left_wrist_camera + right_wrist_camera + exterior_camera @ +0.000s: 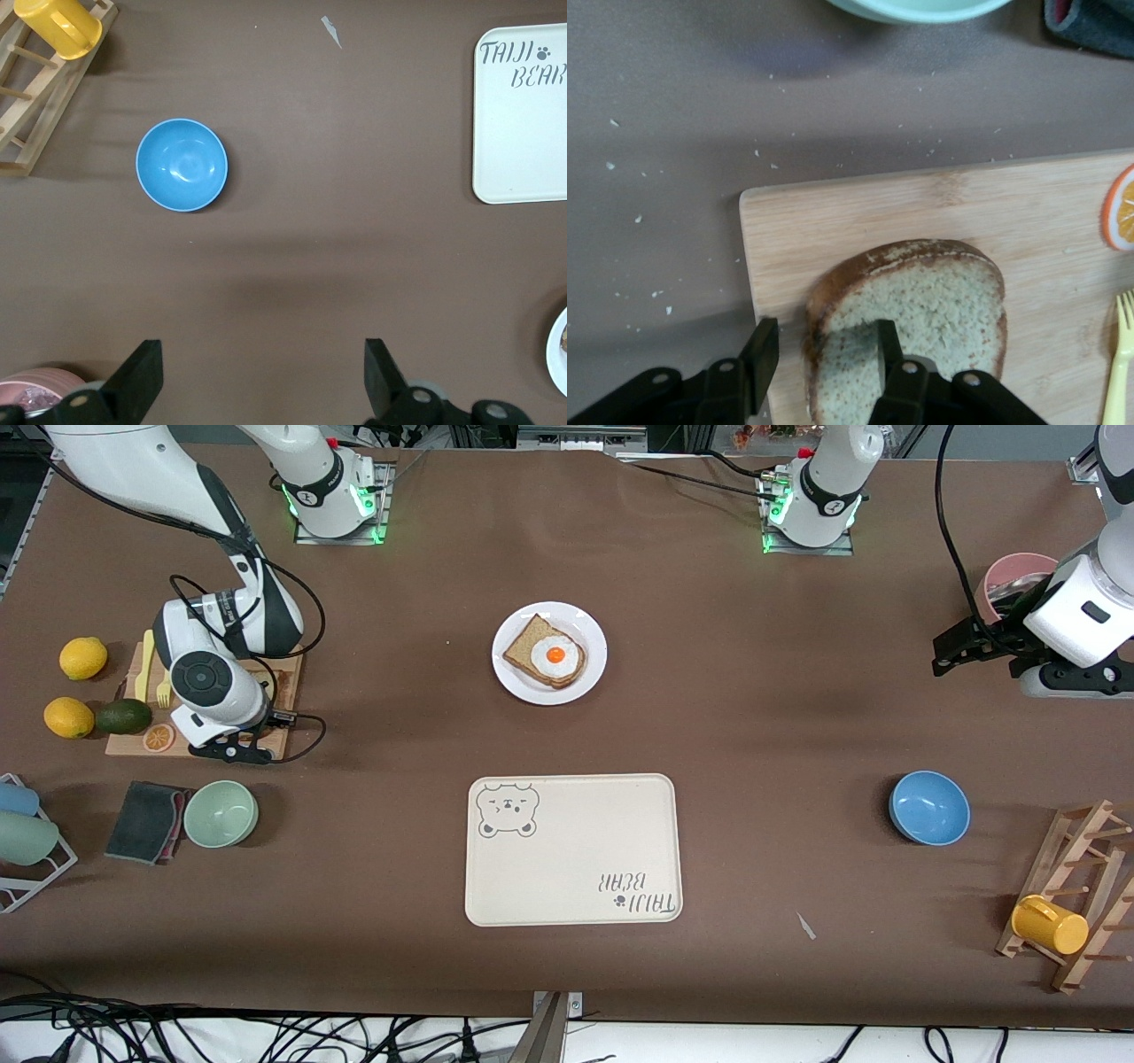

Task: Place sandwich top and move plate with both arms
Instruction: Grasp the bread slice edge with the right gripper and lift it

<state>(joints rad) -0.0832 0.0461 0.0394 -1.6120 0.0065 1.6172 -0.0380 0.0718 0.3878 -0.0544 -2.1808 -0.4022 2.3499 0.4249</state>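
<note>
The flat light-brown wholemeal bread slice with darker crust, the sandwich top, lies on a pale wooden cutting board toward the right arm's end of the bench. It looks light, soft and crumbly, so a gentle pinch across one crust edge seems the best hold. The right tool hangs low over the board, jaws apart and straddling that edge: one finger over the crumb, the other outside the crust, nothing clamped yet. Mid-bench, well apart from the board, the small round white plate carries a second slice topped with a fried egg. The left tool waits over bare bench, jaws spread wide and holding nothing.
</note>
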